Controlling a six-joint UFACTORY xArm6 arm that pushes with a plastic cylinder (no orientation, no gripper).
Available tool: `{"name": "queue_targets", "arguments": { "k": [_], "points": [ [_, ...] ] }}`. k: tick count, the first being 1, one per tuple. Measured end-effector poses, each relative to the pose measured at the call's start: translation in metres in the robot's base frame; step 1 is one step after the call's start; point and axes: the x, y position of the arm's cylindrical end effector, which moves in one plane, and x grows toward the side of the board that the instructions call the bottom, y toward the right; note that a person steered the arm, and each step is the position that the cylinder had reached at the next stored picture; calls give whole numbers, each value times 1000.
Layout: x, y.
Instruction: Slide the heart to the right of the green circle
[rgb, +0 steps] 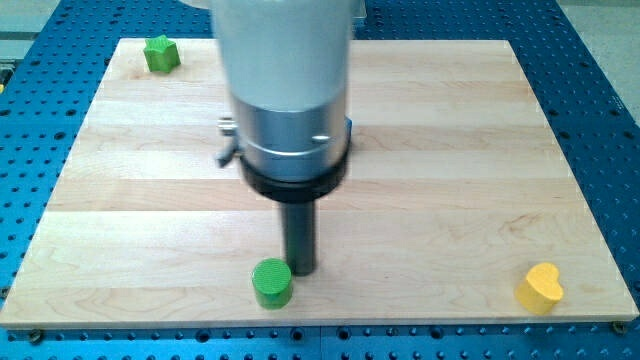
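The yellow heart (540, 287) lies near the board's bottom right corner. The green circle (271, 282) is a short cylinder near the bottom edge, left of centre. My tip (301, 270) stands on the board just right of the green circle, almost touching it, and far left of the heart. The arm's grey body hangs over the middle of the board and hides what lies behind it.
A green star-like block (161, 53) sits at the top left corner of the wooden board (480, 150). A blue perforated table (30, 150) surrounds the board. A small blue edge shows at the arm's right side (350, 128).
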Motion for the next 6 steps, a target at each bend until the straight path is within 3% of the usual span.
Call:
{"name": "queue_targets", "arguments": {
  "k": [2, 3, 4, 6],
  "points": [
    [-20, 271],
    [24, 319],
    [44, 298],
    [31, 177]
  ]
}}
